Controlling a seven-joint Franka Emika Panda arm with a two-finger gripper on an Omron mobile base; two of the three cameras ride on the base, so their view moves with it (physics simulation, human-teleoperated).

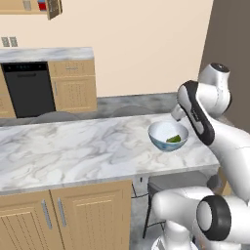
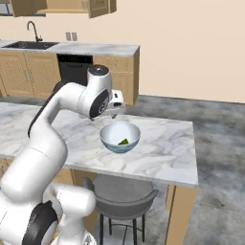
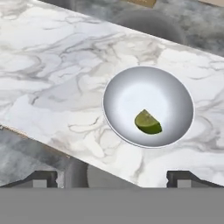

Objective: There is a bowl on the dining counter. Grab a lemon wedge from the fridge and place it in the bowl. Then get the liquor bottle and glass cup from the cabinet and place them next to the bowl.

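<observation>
The two small dark fingers (image 3: 43, 178) stand wide apart with nothing between them, hanging above the long white-grey veined marble table (image 3: 57, 78). Just ahead of them and below sits the round white bowl (image 3: 131, 92), blue-patterned outside, holding the green lemon wedge (image 3: 148, 122) off-centre on its floor. Bare marble stretches away on one side of the bowl; on the other the table's end edge is near. A grey round stool (image 2: 124, 194) stands under the table's near edge.
</observation>
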